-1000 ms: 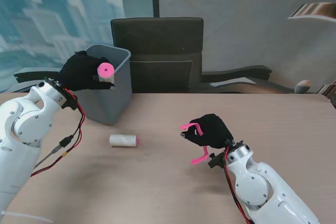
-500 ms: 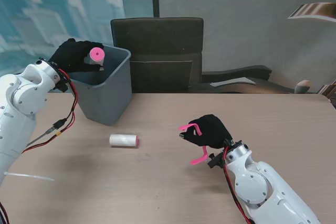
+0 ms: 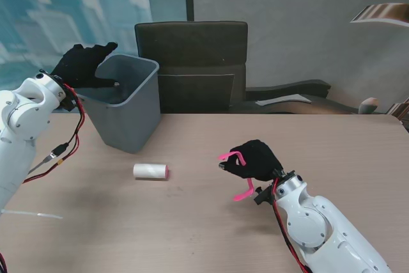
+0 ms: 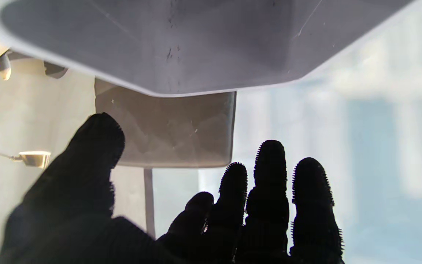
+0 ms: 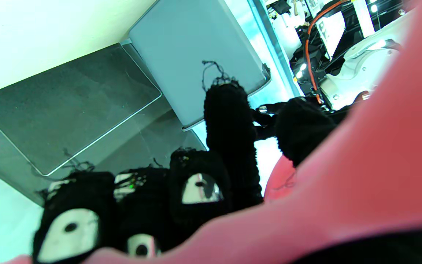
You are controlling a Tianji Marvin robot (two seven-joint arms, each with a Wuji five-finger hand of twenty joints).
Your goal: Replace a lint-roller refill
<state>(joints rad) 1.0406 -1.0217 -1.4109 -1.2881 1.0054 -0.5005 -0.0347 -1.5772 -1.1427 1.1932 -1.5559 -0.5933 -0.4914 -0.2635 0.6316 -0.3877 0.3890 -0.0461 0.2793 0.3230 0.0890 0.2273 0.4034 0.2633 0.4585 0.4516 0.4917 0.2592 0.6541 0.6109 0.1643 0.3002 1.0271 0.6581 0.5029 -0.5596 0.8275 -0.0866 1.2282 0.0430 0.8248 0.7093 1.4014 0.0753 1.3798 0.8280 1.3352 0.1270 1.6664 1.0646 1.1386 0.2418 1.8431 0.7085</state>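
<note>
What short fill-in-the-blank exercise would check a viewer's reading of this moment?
1. The left hand, fingers spread, holds ____.
2. The right hand is shut on the ____ lint-roller handle.
3. The white refill roll lies on the table, nearer to me than the grey ____.
4. The left hand hovers at the rim of the ____.

Missing words: nothing; pink; bin; bin

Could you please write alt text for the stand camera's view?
The left hand hovers open over a grey bin, while the right hand grips a pink roller handle. A white refill roll lies on the table between them.
</note>
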